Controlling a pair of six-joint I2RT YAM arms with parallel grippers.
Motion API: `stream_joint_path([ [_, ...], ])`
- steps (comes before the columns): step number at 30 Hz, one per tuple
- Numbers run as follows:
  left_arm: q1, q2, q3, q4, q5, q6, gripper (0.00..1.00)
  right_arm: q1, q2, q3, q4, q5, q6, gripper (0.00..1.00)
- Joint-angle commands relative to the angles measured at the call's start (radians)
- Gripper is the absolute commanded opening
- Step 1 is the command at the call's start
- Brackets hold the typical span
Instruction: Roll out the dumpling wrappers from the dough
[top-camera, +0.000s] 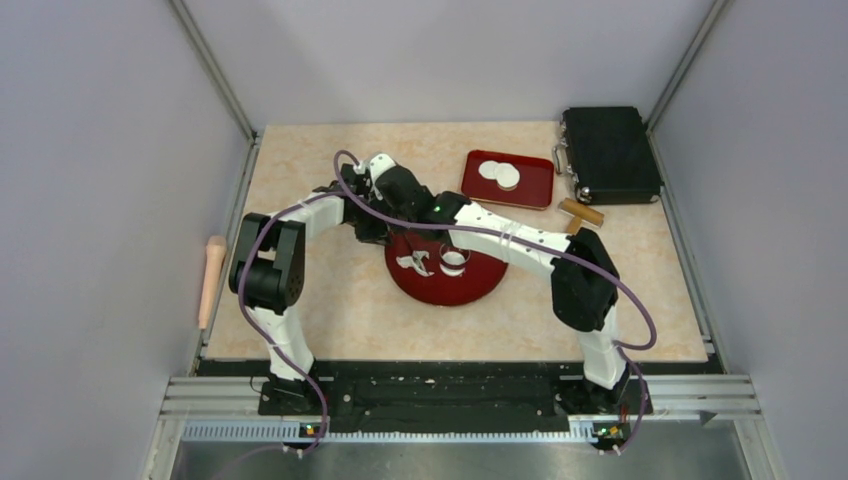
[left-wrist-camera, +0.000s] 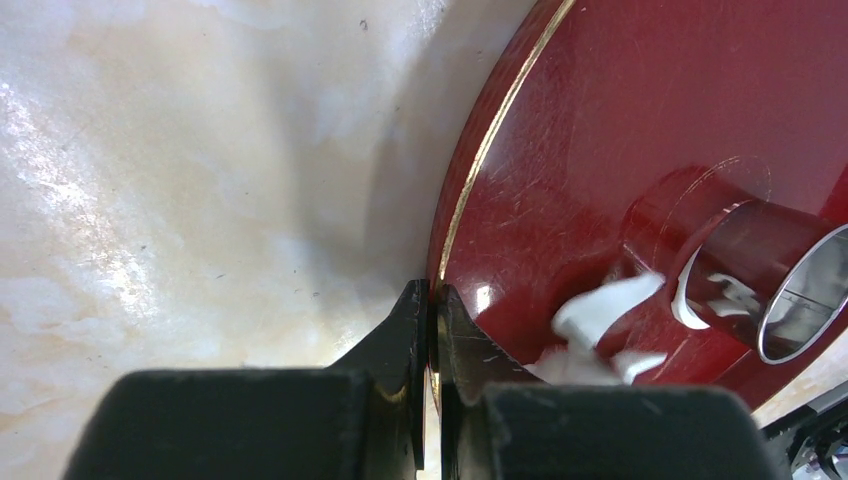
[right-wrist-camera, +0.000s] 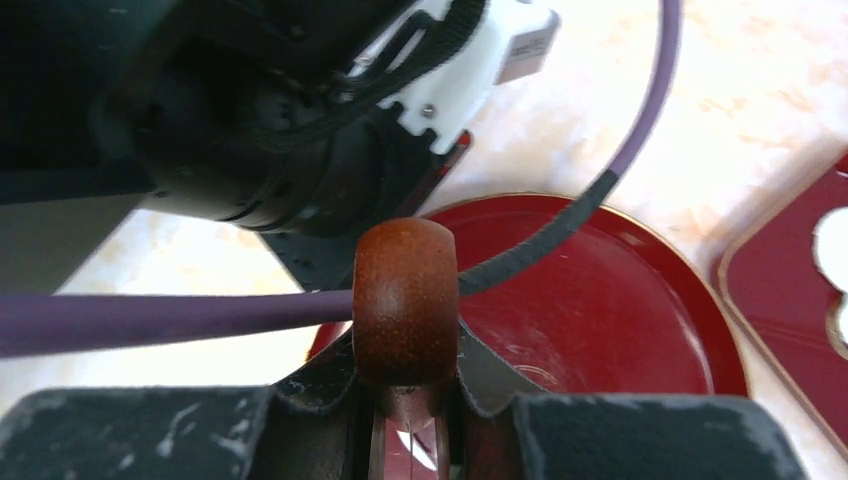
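Observation:
Ragged white dough (top-camera: 413, 263) (left-wrist-camera: 600, 312) lies on the round red plate (top-camera: 470, 290), next to a small metal ring (top-camera: 454, 262) (left-wrist-camera: 790, 290) with some white inside it. Two dumpling wrappers (top-camera: 500, 174) lie on the rectangular red tray (top-camera: 535, 190); one wrapper's edge (right-wrist-camera: 830, 250) shows at the right. My left gripper (top-camera: 372, 232) (left-wrist-camera: 432, 292) is shut on the plate's gold rim (left-wrist-camera: 470, 180). Over the plate's back left, my right gripper (top-camera: 400, 225) (right-wrist-camera: 405, 350) is shut on a brown wooden-handled tool (right-wrist-camera: 405, 295), whose lower end is hidden.
A black case (top-camera: 610, 155) stands at the back right, with a small wooden piece (top-camera: 580, 213) in front of it. A pale rolling pin (top-camera: 212, 280) lies off the table's left edge. The left arm's wrist (right-wrist-camera: 250, 130) and a purple cable (right-wrist-camera: 150, 320) crowd close to the right gripper.

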Motion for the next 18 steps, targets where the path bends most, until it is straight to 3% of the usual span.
stream_joint_path([
  [1, 0.005, -0.034, -0.016, -0.025, 0.016, -0.012, 0.0, 0.008, -0.031, 0.083, -0.02, -0.21, 0.069, 0.0],
  [6, 0.005, -0.035, -0.017, -0.022, 0.018, -0.014, 0.0, -0.002, -0.069, 0.114, -0.04, -0.222, 0.055, 0.0],
  [14, 0.005, -0.039, -0.016, -0.021, 0.019, -0.012, 0.0, -0.015, -0.12, 0.123, -0.042, -0.104, -0.056, 0.0],
  [18, 0.007, -0.039, -0.014, -0.022, 0.022, -0.009, 0.0, -0.055, -0.174, 0.085, -0.031, -0.134, -0.127, 0.0],
])
